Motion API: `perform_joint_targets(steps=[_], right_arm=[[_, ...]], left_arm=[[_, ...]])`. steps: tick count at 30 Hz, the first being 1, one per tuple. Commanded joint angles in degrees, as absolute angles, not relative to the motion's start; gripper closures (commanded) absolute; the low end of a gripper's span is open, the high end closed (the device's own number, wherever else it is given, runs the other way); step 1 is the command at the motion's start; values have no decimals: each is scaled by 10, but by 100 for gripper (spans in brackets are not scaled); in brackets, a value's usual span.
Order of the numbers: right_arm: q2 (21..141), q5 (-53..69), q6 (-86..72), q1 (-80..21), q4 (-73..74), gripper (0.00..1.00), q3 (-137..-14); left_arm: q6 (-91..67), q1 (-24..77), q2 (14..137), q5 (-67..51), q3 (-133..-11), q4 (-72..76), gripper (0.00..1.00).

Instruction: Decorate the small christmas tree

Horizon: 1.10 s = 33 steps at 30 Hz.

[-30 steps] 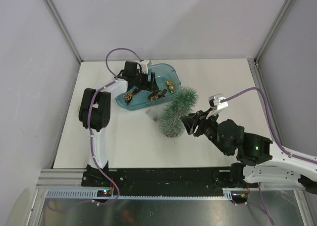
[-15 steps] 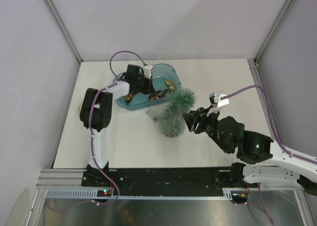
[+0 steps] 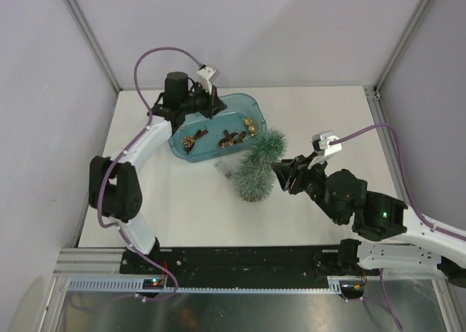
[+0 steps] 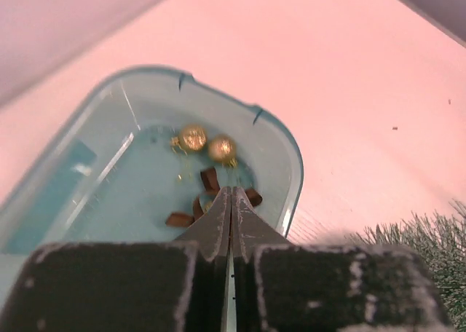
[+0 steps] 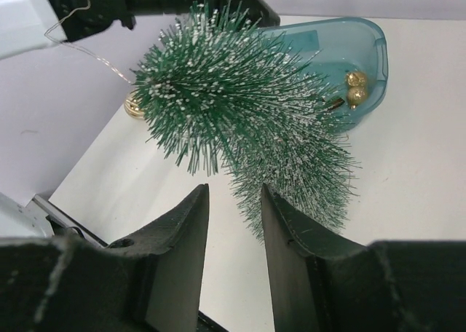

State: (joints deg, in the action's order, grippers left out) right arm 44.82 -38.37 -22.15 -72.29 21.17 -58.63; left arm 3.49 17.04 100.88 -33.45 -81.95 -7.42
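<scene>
My left gripper (image 4: pixel 231 197) has snapped shut above the tub (image 4: pixel 294 173), seemingly empty, likely a missed pick, while my parted right gripper (image 5: pixel 234 195) narrows toward the tree (image 3: pixel 256 164) standing beside it

Frosted green christmas tree (image 3: pixel 258 164), translucent blue tub (image 3: pixel 237 113), gold baubles (image 3: pixel 250 127)
</scene>
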Motion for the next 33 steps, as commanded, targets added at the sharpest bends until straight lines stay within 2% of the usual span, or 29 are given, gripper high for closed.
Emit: perform_joint_targets(steps=[1,3,5,6,8,13,17,21,25,26,28,33], right_arm=[[442,-399,-210,-726,202,61,-609],[443,-400,-209,-726,204,61,-609],[444,-399,-209,-725,205,61,-609],[445,-399,-210,-725,204,61,-609],[446,-399,-209,-725,204,61,-609],[448,-399,-208,-722,202,61,-610],[451,-393,-208,-717,201,61,-609],[454,-387,-212,-713,201,61,-609],[455,-384,-215,-713,202,61,-609],[455,-383,-216,-713,202,62,-609],[455,-382,-217,-713,203,62,-609],[453,-382,-215,-713,204,62,-609]], left_arm=[[40,176,1018,-344,-822,-70,83],[54,180,1044,-326,-818,-74,45],[73,185,1075,-303,-817,-75,22],[79,187,1091,-295,-821,-75,16],[87,187,1128,-286,-829,-76,12],[87,193,1186,-266,-854,-76,19],[87,197,1214,-262,-867,-76,31],[80,198,1230,-271,-876,-75,54],[75,199,1223,-285,-871,-74,88],[74,199,1215,-289,-869,-74,94],[69,199,1193,-299,-864,-75,98],[51,200,1100,-338,-857,-75,100]])
